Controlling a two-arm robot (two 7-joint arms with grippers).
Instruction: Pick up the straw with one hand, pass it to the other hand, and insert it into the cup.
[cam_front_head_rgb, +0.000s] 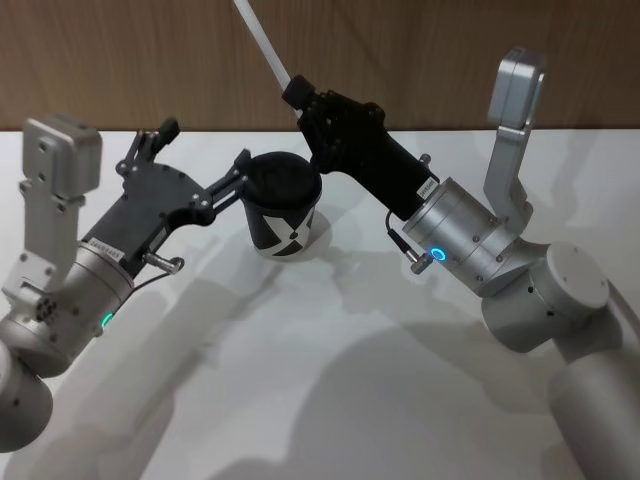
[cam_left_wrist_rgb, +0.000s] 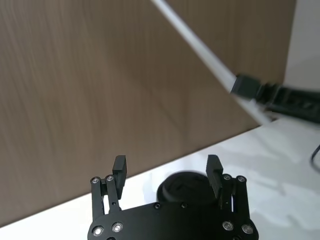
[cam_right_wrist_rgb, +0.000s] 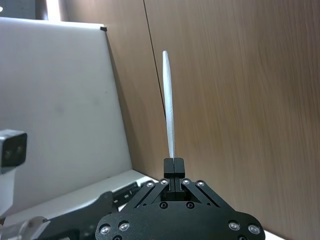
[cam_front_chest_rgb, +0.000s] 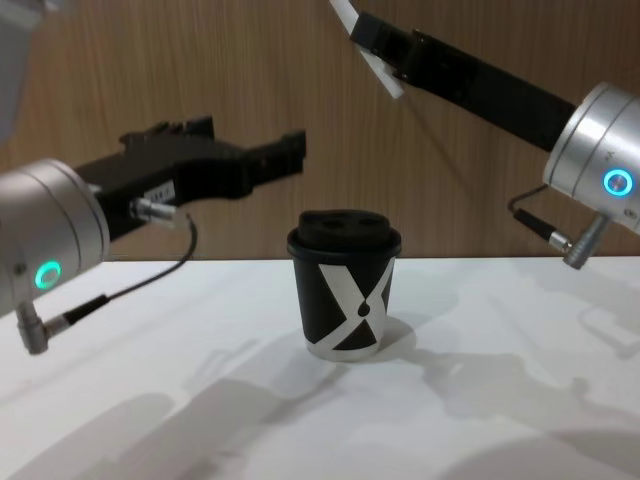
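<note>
One straw (cam_front_head_rgb: 262, 40), pinched tight near its lower end by the right gripper (cam_front_head_rgb: 297, 92), slants high above the cup (cam_front_head_rgb: 283, 225); the left gripper (cam_front_head_rgb: 205, 142) gapes empty. Light, slippery, crushable, I'd say: grasp mid-length, gently.

Your backdrop is a brown wood-grain wall (cam_front_head_rgb: 120, 60) with a panel seam running down it. It meets a white table (cam_front_head_rgb: 300, 400) at the far edge. Soft grey shadows lie across the tabletop.
</note>
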